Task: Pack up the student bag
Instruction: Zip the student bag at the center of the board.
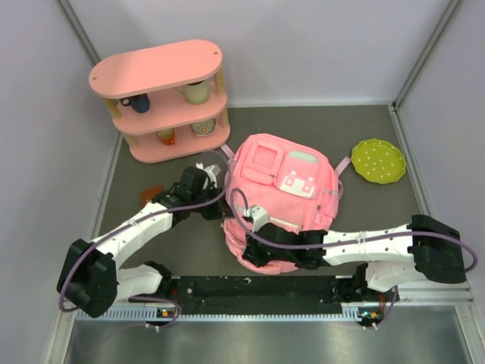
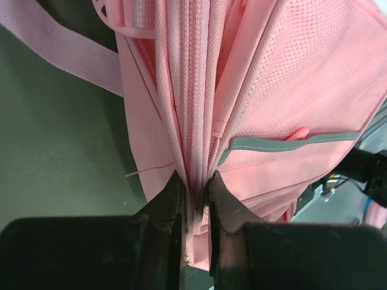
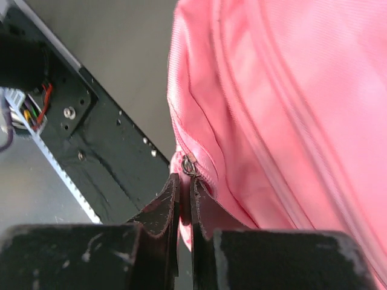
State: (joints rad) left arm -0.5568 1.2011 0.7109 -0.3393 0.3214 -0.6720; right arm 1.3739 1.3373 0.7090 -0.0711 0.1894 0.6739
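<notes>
Zip step on the student bag (image 1: 284,189), lying mid-tabletop (image 1: 379,205).
Right pincer (image 3: 184,181) is clenched on the zip pull (image 3: 188,164) at the bag's 7 o'clock; left pincer (image 2: 195,181) is clenched on seam folds at 9. The next move likely needs the pull drawn along its track against taut fabric.

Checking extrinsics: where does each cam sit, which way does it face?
Top external: above, behind the bases, looking down at table, student bag; both arms show.
Left wrist: on left arm, looking along left gripper pinching bag folds.
Right wrist: along right gripper shut on bag's zipper pull; base rail beside.
Shared: all see the bag.
</notes>
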